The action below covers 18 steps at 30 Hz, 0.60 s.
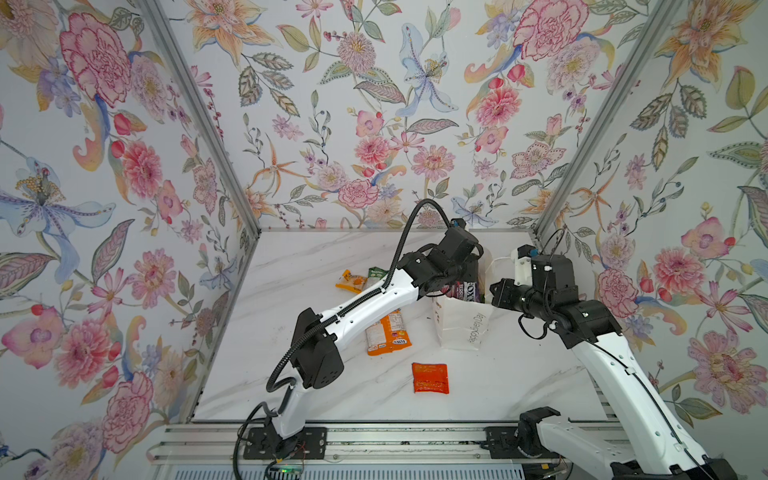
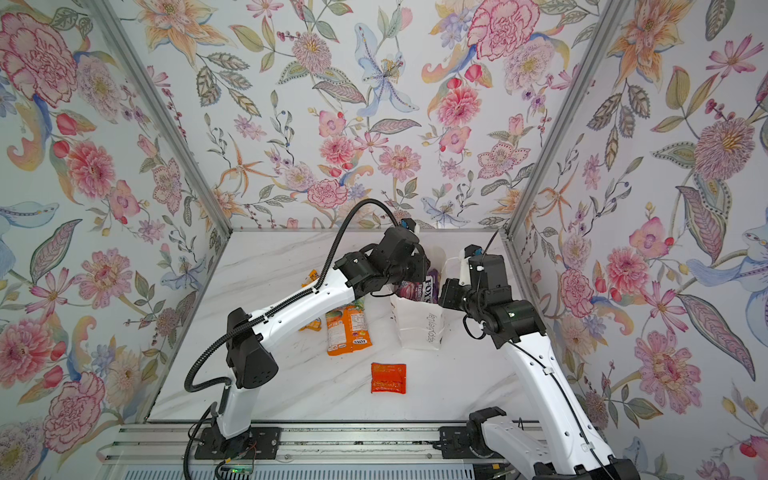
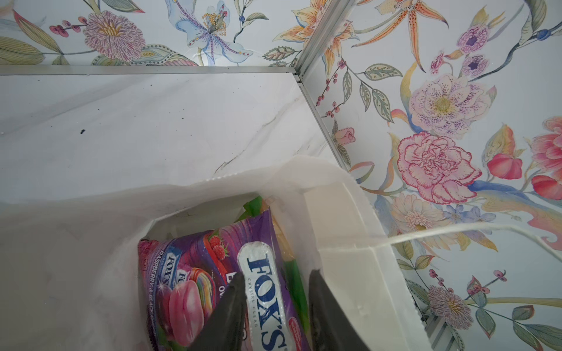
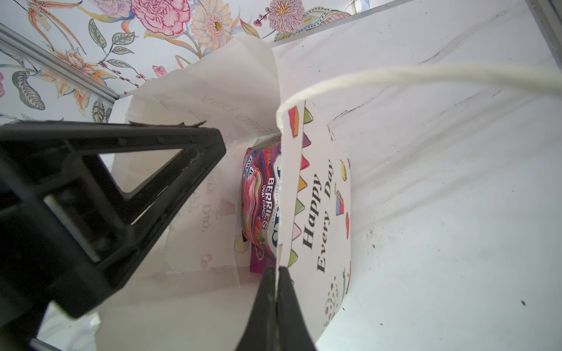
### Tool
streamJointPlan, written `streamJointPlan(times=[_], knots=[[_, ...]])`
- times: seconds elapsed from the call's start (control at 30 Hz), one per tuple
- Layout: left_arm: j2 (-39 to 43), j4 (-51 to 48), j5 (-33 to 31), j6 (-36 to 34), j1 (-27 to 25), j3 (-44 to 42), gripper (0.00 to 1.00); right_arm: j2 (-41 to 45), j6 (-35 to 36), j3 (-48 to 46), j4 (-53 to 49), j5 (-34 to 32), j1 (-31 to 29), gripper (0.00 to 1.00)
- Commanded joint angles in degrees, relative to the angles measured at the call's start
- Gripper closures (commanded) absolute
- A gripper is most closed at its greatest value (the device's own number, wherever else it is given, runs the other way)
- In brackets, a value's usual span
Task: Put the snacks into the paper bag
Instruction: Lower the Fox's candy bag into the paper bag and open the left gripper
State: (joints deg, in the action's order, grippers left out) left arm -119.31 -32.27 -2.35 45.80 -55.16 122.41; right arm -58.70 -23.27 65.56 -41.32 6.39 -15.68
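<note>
The white paper bag (image 1: 461,328) (image 2: 419,332) stands upright at the right of the table. My right gripper (image 4: 277,269) is shut on its rim, holding the mouth apart. My left gripper (image 3: 277,273) hangs in the bag's mouth with its jaws apart. A purple FOX'S packet (image 3: 213,273) (image 4: 261,200) lies loose under them, on green packets (image 3: 292,273). On the table lie an orange FOX'S packet (image 1: 388,332) (image 2: 347,328), a red-orange sachet (image 1: 430,378) (image 2: 388,377), a small orange sachet (image 1: 351,281) and a green packet (image 1: 376,273), partly hidden by the left arm.
Floral walls with aluminium posts (image 1: 224,166) close in the table at the left, back and right. A metal rail (image 1: 374,440) with both arm bases runs along the front edge. The bag's cord handle (image 4: 395,76) loops out past my right gripper.
</note>
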Motion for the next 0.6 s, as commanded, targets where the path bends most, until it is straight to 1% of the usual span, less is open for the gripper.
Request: streamJointPlan(times=[0.0,0.1,0.17,0.33,0.43,0.5,0.57], knots=[[2.9,-1.8,-2.5,-2.3,-0.5,1.4,0.61,1.3,-0.2,-0.1,2.1,-0.8,-0.1,1.0],[4.0,-2.4,-1.5,-5.6,-0.5,2.3,0.58,1.5,-0.2,0.0,2.1,-0.9,-0.1,1.0],[4.9,-4.6,-2.3,-7.8,-0.5,3.3,0.57,1.7,-0.2,0.0,2.0,-1.1,-0.1,1.0],[10.5,-7.0,-5.3,-13.0,-0.6,1.4,0.47,1.7,-0.1,-0.3,1.8,-1.1,0.0,1.0],[16.3,-5.9,-7.8,-16.0,-0.6,-4.3,0.45,1.9,0.0,-0.4,1.8,-1.2,0.1,1.0],[21.4,-3.6,-8.6,-17.8,-0.7,-10.9,0.45,1.8,0.0,-0.1,1.6,-1.2,0.3,1.0],[25.7,-3.2,-10.9,-18.6,-0.7,-17.1,0.45,1.6,0.3,0.3,1.2,-1.2,0.4,1.0]])
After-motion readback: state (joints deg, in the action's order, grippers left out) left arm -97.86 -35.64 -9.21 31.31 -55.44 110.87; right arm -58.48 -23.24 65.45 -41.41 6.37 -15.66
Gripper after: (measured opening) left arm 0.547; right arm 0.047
